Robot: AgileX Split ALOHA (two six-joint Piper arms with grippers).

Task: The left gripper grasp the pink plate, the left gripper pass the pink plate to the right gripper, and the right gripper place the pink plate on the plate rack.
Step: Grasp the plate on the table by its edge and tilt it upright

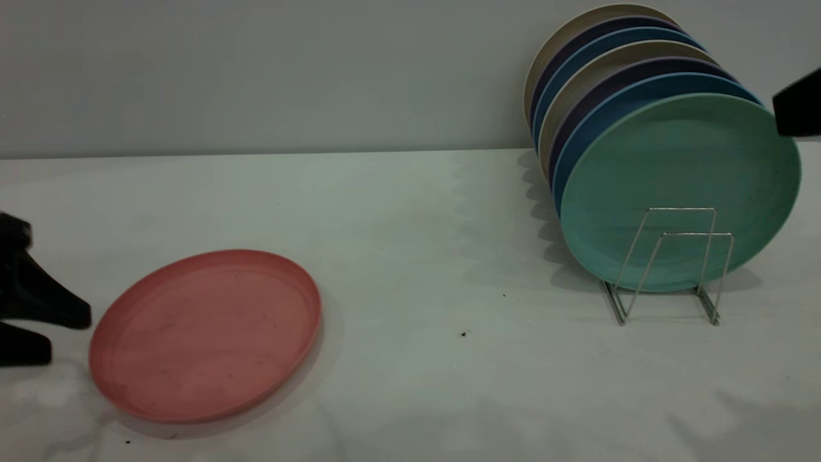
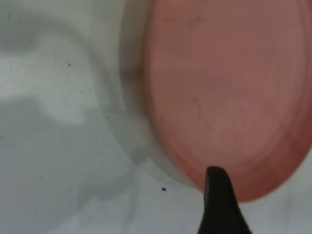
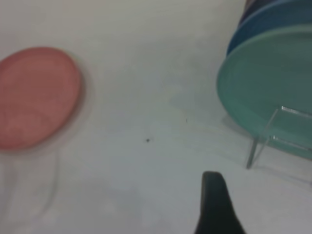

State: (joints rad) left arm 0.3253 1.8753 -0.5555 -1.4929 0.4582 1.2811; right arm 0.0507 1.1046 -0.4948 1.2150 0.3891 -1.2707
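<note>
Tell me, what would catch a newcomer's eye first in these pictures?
Probably the pink plate, lying flat on the white table at front left, with the left gripper open just beside its rim. Then the row of coloured plates standing in the plate rack at right, a mint-green plate in front.

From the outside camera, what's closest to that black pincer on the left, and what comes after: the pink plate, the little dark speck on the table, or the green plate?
Measured from the left pincer at the table's left edge:
1. The pink plate, lying flat right beside it.
2. The dark speck, mid-table.
3. The green plate, upright at the front of the plate rack, far right.
</note>
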